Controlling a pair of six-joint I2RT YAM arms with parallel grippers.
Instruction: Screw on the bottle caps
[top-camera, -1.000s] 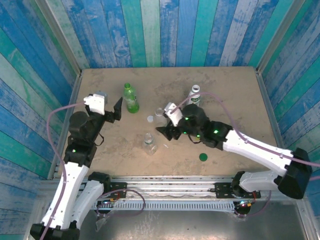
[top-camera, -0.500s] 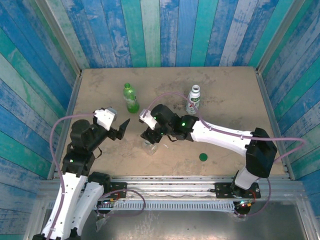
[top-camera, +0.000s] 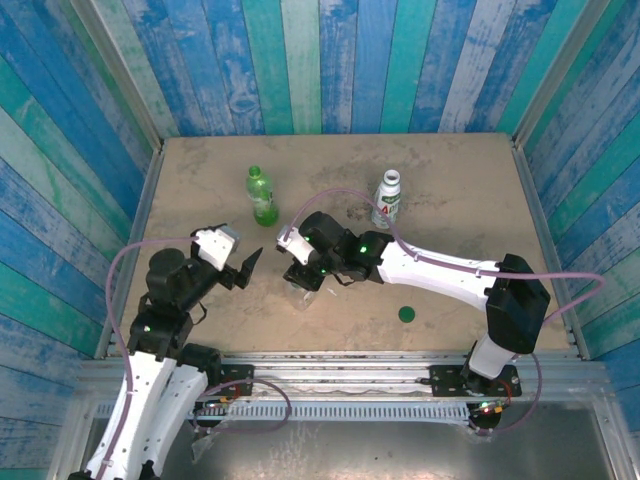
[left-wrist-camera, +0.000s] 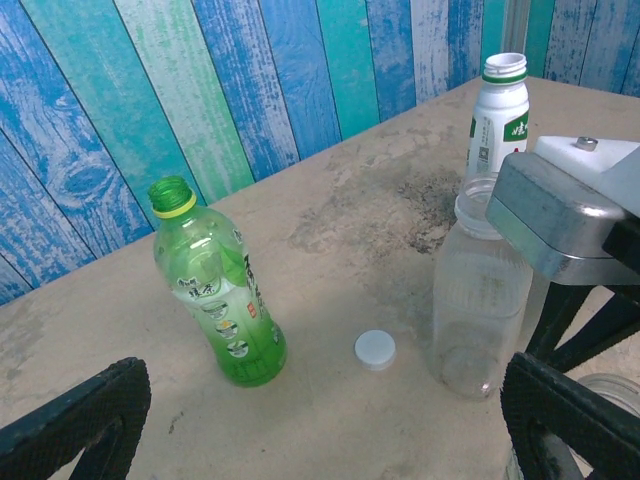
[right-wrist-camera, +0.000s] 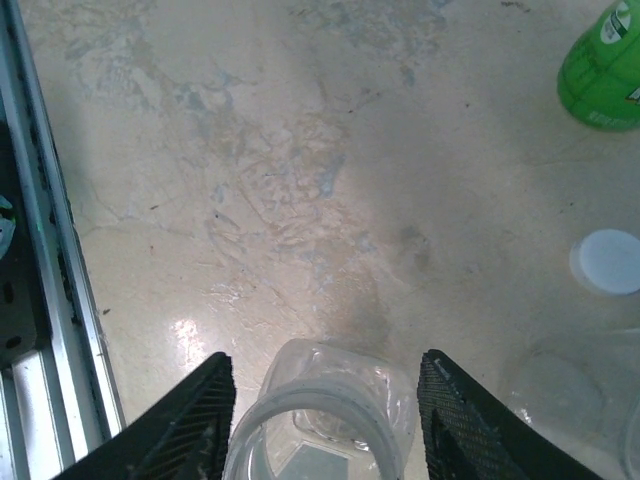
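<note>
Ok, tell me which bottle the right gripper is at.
The short clear bottle: its open mouth sits between the right gripper's fingers, unlike the taller ones.

Light is bright and even, falling from overhead. In the top view the table (top-camera: 440, 180) carries only faint, soft shadows beneath the arms. In the right wrist view a small glare patch sits near the table's front edge, and the clear bottle (right-wrist-camera: 320, 420) looks soft. In the left wrist view the green bottle (left-wrist-camera: 215, 290) is sharp, while the left fingers (left-wrist-camera: 70, 420) blur in the lower corners.
</note>
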